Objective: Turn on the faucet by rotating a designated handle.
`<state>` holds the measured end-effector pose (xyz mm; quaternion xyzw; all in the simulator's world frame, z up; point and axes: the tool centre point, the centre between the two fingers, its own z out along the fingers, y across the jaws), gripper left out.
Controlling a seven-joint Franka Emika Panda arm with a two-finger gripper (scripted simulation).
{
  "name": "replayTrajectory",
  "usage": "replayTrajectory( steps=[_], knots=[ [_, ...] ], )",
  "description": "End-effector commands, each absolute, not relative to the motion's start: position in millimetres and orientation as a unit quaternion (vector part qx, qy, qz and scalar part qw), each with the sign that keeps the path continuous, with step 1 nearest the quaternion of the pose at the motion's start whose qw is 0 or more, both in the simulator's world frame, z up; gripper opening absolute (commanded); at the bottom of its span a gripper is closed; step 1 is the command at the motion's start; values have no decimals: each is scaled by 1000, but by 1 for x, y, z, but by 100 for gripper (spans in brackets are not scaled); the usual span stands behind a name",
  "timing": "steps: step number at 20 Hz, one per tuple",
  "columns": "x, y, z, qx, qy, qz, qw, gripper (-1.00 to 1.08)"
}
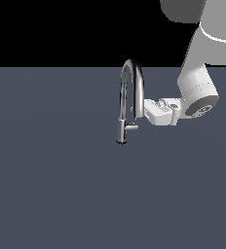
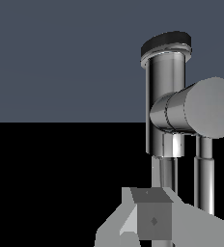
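Observation:
The chrome faucet (image 1: 121,104) stands upright on the dark floor, its gooseneck spout arching toward the exterior view's right. The short handle (image 1: 132,127) sticks sideways from the lower stem toward the exterior view's right. My gripper (image 1: 143,112) lies level just right of the spout, slightly above the handle and apart from it. In the wrist view the handle (image 2: 201,110) points at the camera as a thick cylinder on the faucet stem (image 2: 165,87). My fingertips (image 2: 151,221) show as grey blocks at the frame edge. I cannot tell whether they are open or shut.
The grey-blue floor (image 1: 51,185) spreads flat around the faucet. The white arm (image 1: 197,82) comes down from the upper part of the exterior view's right. No other objects show.

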<state>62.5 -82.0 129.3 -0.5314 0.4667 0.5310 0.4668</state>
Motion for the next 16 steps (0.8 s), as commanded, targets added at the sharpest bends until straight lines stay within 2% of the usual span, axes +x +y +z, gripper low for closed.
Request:
replayTrajectory(
  steps=[1,16],
  knots=[
    [58,-83,131,-531,467,531,467,-100],
    [28,-86,139,-531,467,531,467,-100]
  ],
)
